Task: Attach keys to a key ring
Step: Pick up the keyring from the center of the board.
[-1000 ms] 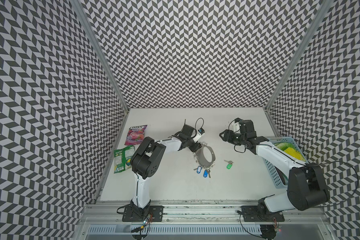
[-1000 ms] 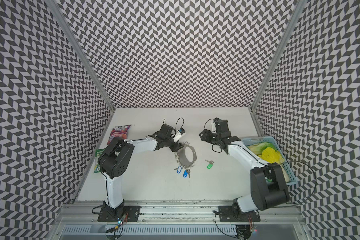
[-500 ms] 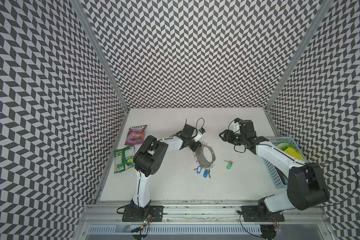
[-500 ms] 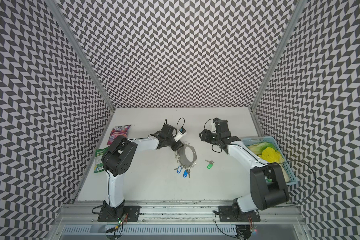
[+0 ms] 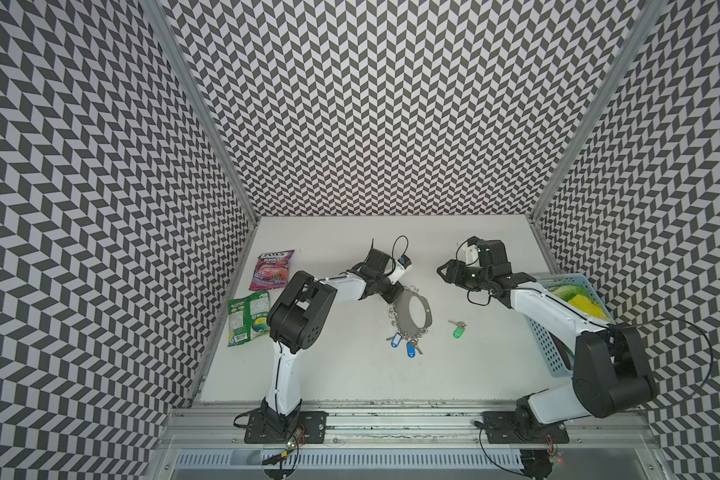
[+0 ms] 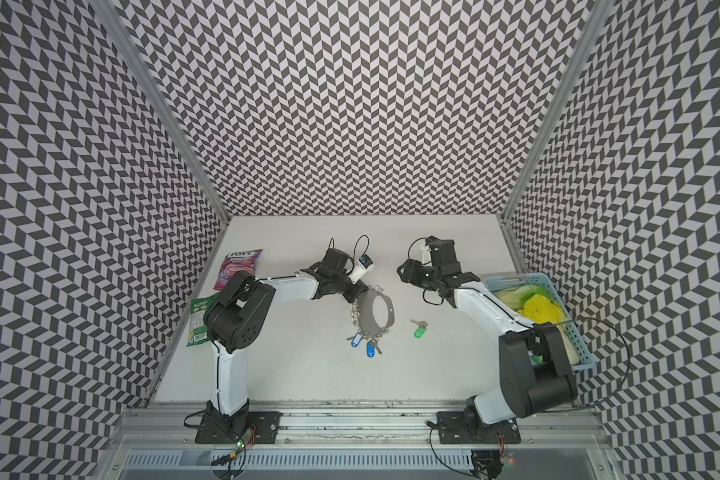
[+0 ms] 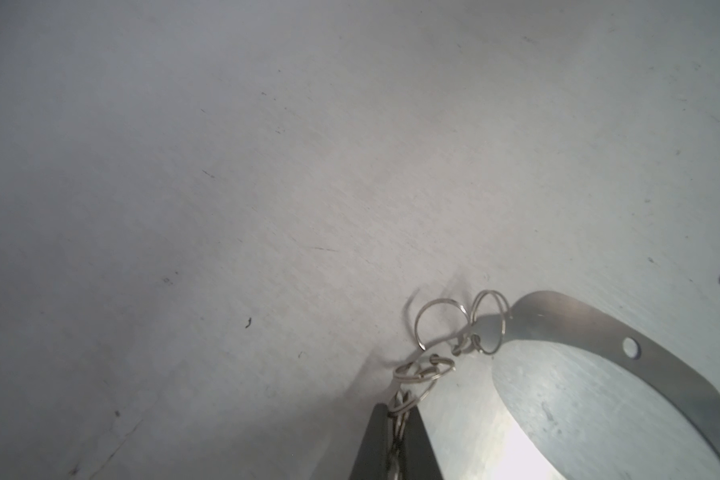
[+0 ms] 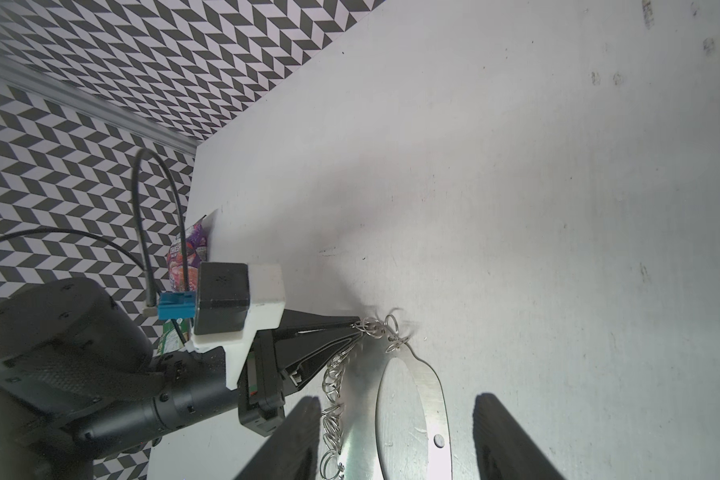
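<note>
The key ring (image 5: 404,319) is a flat gray crescent plate fringed with small wire rings, lying mid-table in both top views. My left gripper (image 5: 395,296) is shut on wire rings at the plate's far end; the left wrist view shows the rings pinched between the dark fingertips of that gripper (image 7: 396,411). The green-tagged keys (image 5: 458,331) lie loose on the table right of the plate. My right gripper (image 5: 443,270) hovers open beyond the plate, holding nothing. In the right wrist view the plate shows between the open fingertips, but the right gripper (image 8: 396,399) is not over it.
Two blue-tagged keys (image 5: 396,340) (image 5: 411,351) hang from rings at the plate's near end. A purple snack bag (image 5: 272,270) and a green one (image 5: 248,318) lie by the left wall. A blue basket (image 5: 549,349) with yellow and green items stands at the right.
My left gripper has closed onto the wire rings at the plate's far end. The right arm and the green-tagged keys have not moved.
</note>
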Available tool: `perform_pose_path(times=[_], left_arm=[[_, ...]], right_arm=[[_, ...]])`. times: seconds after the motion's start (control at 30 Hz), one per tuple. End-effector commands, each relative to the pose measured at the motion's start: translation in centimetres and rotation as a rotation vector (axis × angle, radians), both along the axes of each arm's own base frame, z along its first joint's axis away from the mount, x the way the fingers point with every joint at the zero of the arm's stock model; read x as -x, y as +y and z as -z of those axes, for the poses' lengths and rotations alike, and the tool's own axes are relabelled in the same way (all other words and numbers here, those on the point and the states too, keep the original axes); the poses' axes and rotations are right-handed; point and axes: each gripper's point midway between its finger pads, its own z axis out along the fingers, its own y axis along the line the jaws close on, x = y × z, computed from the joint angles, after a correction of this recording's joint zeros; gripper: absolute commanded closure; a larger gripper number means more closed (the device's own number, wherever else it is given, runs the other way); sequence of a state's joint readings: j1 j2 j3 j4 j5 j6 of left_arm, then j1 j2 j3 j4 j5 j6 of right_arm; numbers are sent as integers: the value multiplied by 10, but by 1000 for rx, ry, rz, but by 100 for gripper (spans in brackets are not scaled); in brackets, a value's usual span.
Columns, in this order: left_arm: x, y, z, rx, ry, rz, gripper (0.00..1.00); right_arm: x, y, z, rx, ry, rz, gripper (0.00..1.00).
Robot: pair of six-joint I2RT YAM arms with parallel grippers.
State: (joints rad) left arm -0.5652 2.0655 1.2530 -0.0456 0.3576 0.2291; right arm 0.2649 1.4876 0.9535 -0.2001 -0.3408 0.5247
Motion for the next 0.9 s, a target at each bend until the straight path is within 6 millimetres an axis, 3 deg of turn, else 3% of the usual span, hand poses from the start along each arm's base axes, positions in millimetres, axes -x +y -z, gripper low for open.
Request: perform_pose_path(times=[0.0, 0.27, 0.6, 0.87], left_arm=[[18, 5, 16, -20, 78, -6, 100], [18, 1, -22, 63, 34, -22, 100], [17, -1, -50, 112, 5, -35, 100], [20, -3, -66, 134, -11, -25, 100]], right_arm=[[-4, 4, -2, -21, -21, -9, 39], [3, 14, 3, 26, -32, -78, 39], [11, 17, 13, 66, -25, -115, 39], [30, 35, 27, 43, -43, -260, 39]])
